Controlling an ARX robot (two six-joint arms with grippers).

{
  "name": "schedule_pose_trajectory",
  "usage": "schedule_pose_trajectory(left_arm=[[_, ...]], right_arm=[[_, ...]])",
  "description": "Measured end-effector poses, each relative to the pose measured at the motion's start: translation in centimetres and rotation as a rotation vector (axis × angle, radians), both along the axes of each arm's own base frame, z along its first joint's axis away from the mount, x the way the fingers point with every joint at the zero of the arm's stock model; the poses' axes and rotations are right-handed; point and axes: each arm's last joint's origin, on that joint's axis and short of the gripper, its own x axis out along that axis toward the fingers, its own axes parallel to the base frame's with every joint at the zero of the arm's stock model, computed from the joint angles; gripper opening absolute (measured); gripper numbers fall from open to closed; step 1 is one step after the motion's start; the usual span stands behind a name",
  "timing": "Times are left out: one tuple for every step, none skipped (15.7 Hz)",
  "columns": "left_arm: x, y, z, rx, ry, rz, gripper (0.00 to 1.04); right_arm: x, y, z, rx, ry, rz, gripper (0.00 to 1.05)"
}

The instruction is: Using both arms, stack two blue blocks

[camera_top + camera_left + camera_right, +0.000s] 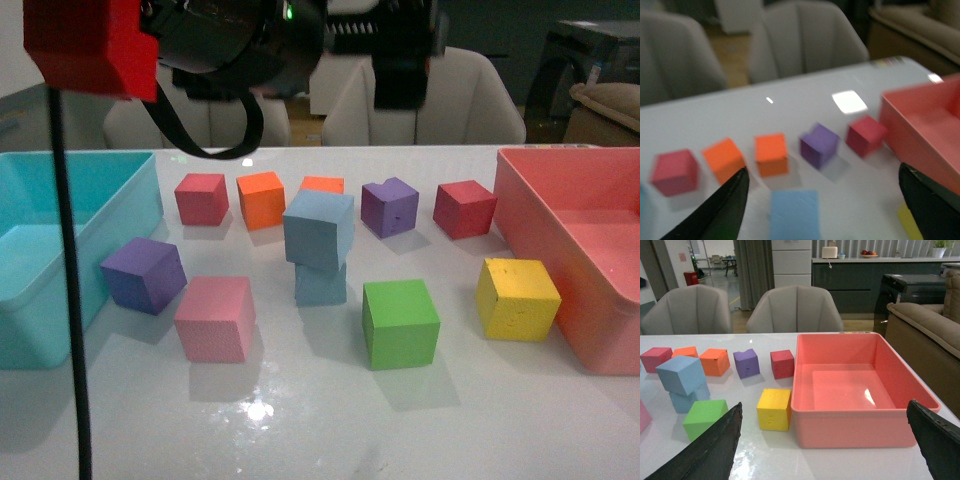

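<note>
Two pale blue blocks stand stacked mid-table. The upper blue block (318,230) sits skewed on the lower blue block (320,284). The stack also shows in the right wrist view, upper block (681,374) on lower block (685,400). My left arm (240,40) hangs high at the top left, clear of the stack. My left gripper (822,170) is open and empty above the table, and the blurred top of a blue block (794,214) lies below between its fingers. My right gripper (824,405) is open and empty, facing the pink bin (850,425).
A turquoise bin (120,230) stands at the left and the pink bin (540,230) at the right. Around the stack lie crimson (201,198), orange (261,198), purple (389,207), red (464,208), yellow (517,298), green (400,322), pink (215,318) and purple (144,274) cubes.
</note>
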Motion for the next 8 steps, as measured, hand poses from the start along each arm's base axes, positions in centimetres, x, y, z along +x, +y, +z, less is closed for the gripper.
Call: schedule_pose_trajectory(left_arm=[[-2.6,1.9,0.9,-0.023,-0.170,0.161,0.81],[-5.7,5.0,1.4,-0.052,-0.269,0.275,0.68],[-7.8,8.2,1.6,-0.085,-0.340,0.338,0.56],[-9.3,10.5,0.6,-0.079,-0.345,0.371,0.43],[-9.7,11.0,0.0,-0.070,-0.332,0.373,0.39],[-9.9,11.1,-0.3,-0.065,-0.325,0.371,0.38],[-10.3,11.5,-1.0,-0.056,-0.309,0.363,0.34],[-10.9,11.8,-2.1,-0.041,-0.282,0.348,0.28]], right_arm=[[0.0,0.0,0.0,0.000,0.001,0.000,0.98],[0.0,0.0,0.0,0.000,0.000,0.000,0.98],[0.0,0.0,0.0,0.000,0.000,0.000,0.98],[0.0,0.0,0.0,0.000,0.000,0.000,0.98],[0.0,0.0,0.0,0.000,0.000,0.000,0.98],[0.0,0.0,0.0,0.000,0.000,0.000,0.98],[0.0,0.0,0.0,0.000,0.000,0.000,0.98],[0.0,0.0,0.0,0.000,0.000,0.000,0.98]])
